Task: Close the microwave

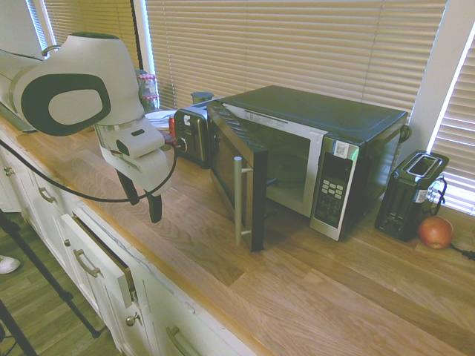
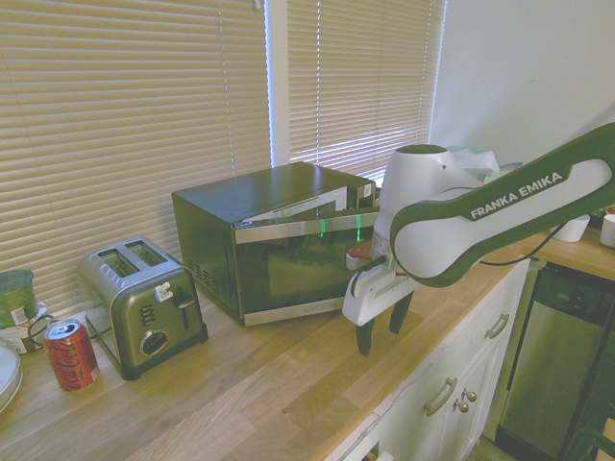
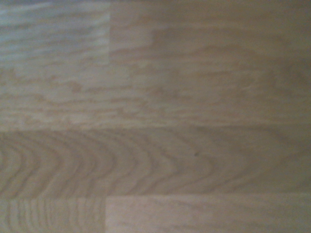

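So the big boxy black microwave with the stainless-steel front (image 1: 341, 185) is sitting on the light wooden countertop (image 1: 312, 297), its dark glass door (image 1: 256, 196) swung partway open. In the first exterior view, the white Franka arm's dark two-fingered gripper (image 1: 142, 202) hangs at about 9 o'clock from the door, fingers spread with nothing between them, not touching the silver bar handle (image 1: 238, 200). There's a round reddish onion (image 1: 436, 232) at 3 o'clock from the microwave, right by a small black toaster (image 1: 413, 194).
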`<state>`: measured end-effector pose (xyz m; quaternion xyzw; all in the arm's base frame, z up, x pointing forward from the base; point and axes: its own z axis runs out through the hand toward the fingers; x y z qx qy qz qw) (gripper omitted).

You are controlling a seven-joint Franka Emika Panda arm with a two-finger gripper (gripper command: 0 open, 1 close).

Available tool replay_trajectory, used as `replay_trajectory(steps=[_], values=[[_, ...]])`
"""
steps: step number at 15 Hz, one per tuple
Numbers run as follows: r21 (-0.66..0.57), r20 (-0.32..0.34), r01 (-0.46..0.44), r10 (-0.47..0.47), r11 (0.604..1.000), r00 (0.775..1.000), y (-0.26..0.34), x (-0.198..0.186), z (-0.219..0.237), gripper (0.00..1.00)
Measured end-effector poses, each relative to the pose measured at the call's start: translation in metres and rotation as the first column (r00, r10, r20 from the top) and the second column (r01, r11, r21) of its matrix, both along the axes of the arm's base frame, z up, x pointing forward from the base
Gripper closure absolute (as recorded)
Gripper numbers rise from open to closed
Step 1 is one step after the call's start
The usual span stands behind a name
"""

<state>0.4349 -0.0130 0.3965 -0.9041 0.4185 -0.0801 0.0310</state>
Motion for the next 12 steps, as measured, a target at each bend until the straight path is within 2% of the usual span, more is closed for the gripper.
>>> replay_trajectory(steps=[6, 9, 12], values=[[-0.032, 0.143, 0.044, -0.039, 0.999, 0.989, -0.024, 0.022, 0.045, 0.0], [-0.037, 0.239, 0.064, -0.053, 0.997, 0.97, -0.034, 0.036, 0.081, 0.0], [-0.033, 0.299, 0.095, -0.081, 0.995, 0.951, -0.051, 0.049, 0.099, 0.0]])
